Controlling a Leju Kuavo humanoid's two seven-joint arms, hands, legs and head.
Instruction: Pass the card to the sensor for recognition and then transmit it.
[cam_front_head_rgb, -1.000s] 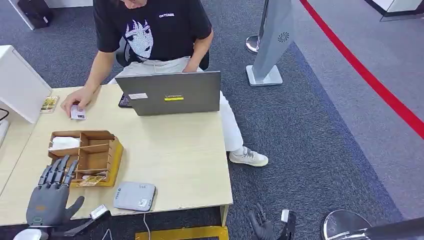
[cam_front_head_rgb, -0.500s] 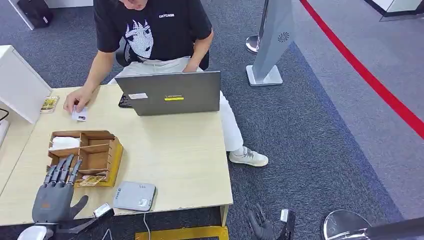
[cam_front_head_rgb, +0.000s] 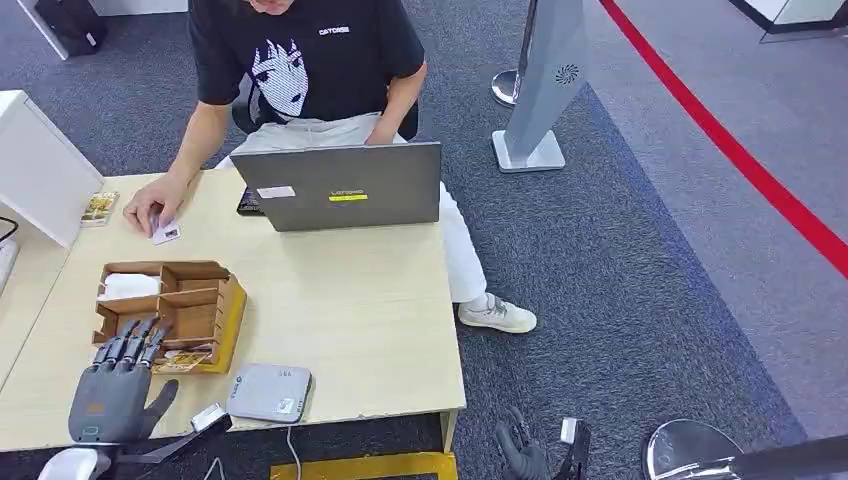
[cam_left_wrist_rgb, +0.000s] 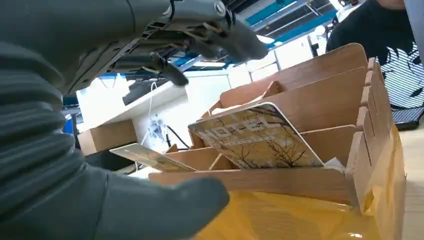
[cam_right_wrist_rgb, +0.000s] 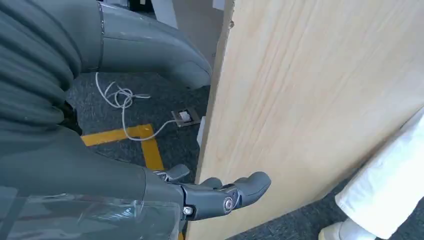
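At the far left of the desk (cam_front_head_rgb: 360, 300), a white box (cam_front_head_rgb: 35, 170) is cut off by the frame edge, with a small printed card (cam_front_head_rgb: 99, 207) lying beside it. The left robot hand (cam_front_head_rgb: 112, 385) hovers over the near left corner, fingers close together and holding nothing, their tips reaching the near edge of the wooden organizer (cam_front_head_rgb: 170, 312). In the left wrist view, a yellow-brown card (cam_left_wrist_rgb: 255, 137) leans tilted in the organizer's front compartment, a second card (cam_left_wrist_rgb: 150, 157) partly hidden beside it; its print is hard to read. A person's hand (cam_front_head_rgb: 150, 205) rests on a white card (cam_front_head_rgb: 165, 233) near the far edge. The grey sensor (cam_front_head_rgb: 268, 392) lies at the near edge, right of the organizer. A laptop (cam_front_head_rgb: 340, 187) stands behind, hiding its keyboard. The right robot hand (cam_front_head_rgb: 522, 452) hangs below the desk's edge, fingers loosely apart, empty.
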